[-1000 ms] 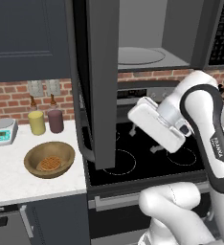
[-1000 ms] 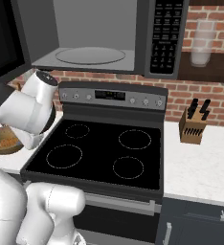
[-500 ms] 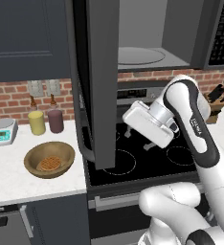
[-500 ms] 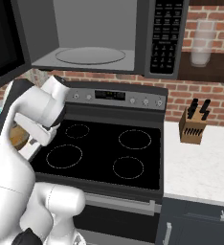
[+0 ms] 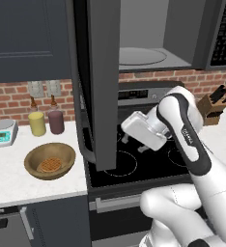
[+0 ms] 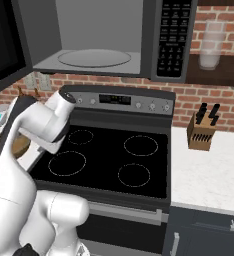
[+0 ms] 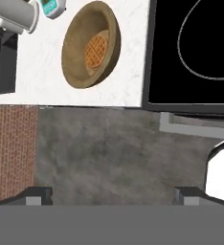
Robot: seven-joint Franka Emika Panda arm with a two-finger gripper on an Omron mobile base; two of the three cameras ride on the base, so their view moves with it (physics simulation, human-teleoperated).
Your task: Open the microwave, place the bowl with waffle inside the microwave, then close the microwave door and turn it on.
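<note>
The gripper (image 7: pixel 111 194) hung wide open and empty, touching nothing. Ahead of it in the hand view, well apart, the bowl (image 7: pixel 89 45) sat on the counter (image 7: pixel 47 72) with the waffle (image 7: pixel 95 49) inside. Above, the microwave door (image 5: pixel 98 82) stood open: step one looked done. Loading, closing and starting remained.

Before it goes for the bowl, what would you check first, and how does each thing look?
1. Microwave door open: ok, swung wide.
2. Microwave cavity free for the bowl: ok, just the turntable inside.
3. Waffle in bowl: ok, lying flat in the middle.
4. Bowl reachable: ok, on the counter left of the stove, apart from the jars.
5. Gripper open and holding nothing: ok.
6. Path past the door edge: cannot tell.
</note>
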